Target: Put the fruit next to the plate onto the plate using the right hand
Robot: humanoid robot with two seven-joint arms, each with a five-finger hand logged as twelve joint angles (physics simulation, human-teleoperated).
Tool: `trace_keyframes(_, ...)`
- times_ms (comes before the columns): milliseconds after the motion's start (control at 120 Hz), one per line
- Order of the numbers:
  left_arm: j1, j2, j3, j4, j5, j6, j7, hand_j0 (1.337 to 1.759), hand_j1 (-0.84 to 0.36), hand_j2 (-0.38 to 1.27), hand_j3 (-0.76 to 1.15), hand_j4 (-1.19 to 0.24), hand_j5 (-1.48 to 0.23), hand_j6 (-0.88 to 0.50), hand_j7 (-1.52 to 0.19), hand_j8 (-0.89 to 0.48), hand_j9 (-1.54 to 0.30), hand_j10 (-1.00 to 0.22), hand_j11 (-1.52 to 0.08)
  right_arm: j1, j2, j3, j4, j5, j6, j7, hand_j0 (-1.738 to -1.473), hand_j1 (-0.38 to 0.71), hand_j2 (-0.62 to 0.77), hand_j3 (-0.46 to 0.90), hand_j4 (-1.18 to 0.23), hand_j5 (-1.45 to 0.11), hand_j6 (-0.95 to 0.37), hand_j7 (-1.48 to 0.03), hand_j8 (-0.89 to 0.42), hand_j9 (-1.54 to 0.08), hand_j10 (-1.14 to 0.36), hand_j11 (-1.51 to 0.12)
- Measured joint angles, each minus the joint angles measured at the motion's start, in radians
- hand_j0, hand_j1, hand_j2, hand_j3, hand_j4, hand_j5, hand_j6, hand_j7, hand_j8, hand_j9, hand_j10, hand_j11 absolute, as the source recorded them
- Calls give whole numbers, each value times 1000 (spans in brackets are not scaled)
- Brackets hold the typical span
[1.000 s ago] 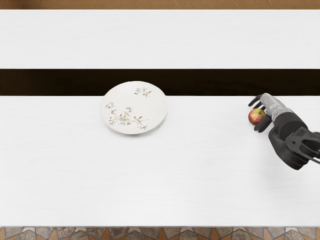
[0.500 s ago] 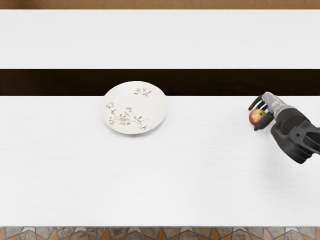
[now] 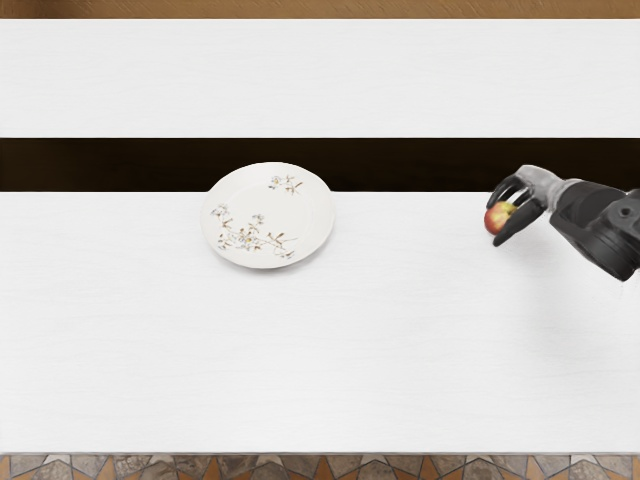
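Red-and-yellow fruit (image 3: 496,217), one, small and round, apparently an apple: firm-skinned, probably light, smooth enough to roll or slip if pinched at a single point, and liable to bruise under a hard squeeze. Location: right side of the white table (image 3: 400,330), well apart from the floral plate (image 3: 312,212), enclosed by the right hand (image 3: 522,198), whose dark fingers (image 3: 506,188) curl around it above and below. Best hold, by judgement: opposed across the widest girth. Plate looks ceramic; set down gently.

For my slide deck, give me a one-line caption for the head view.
Right hand grasping the apple, well to the right of the floral plate on the white table.
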Motion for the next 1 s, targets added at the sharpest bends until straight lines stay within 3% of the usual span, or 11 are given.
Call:
trace_keyframes(267, 0, 0, 0, 0, 0, 0, 0, 1658, 73, 46, 0, -230, -299, -230, -299, -230, -299, -230, -299, 5, 26, 207, 6, 258, 215, 0, -1648, 301, 374, 0, -843, -1174, -340, -1125, -336, -1128, -733, -1147)
trace_keyframes(550, 0, 0, 0, 0, 0, 0, 0, 1658, 73, 46, 0, -230, -299, -230, -299, -230, -299, -230, -299, 49, 167, 298, -21, 509, 370, 0, -1649, 313, 380, 0, -847, -1187, -325, -1132, -323, -1134, -726, -1153)
trace_keyframes(717, 0, 0, 0, 0, 0, 0, 0, 1658, 73, 46, 0, -230, -299, -230, -299, -230, -299, -230, -299, 76, 298, 306, -108, 531, 394, 0, -1649, 323, 399, 0, -847, -1192, -318, -1133, -316, -1136, -714, -1154)
trace_keyframes(1000, 0, 0, 0, 0, 0, 0, 0, 1658, 73, 46, 0, -230, -299, -230, -299, -230, -299, -230, -299, 91, 478, 304, -328, 415, 430, 1, -1650, 330, 394, 0, -848, -1192, -312, -1134, -311, -1139, -715, -1153)
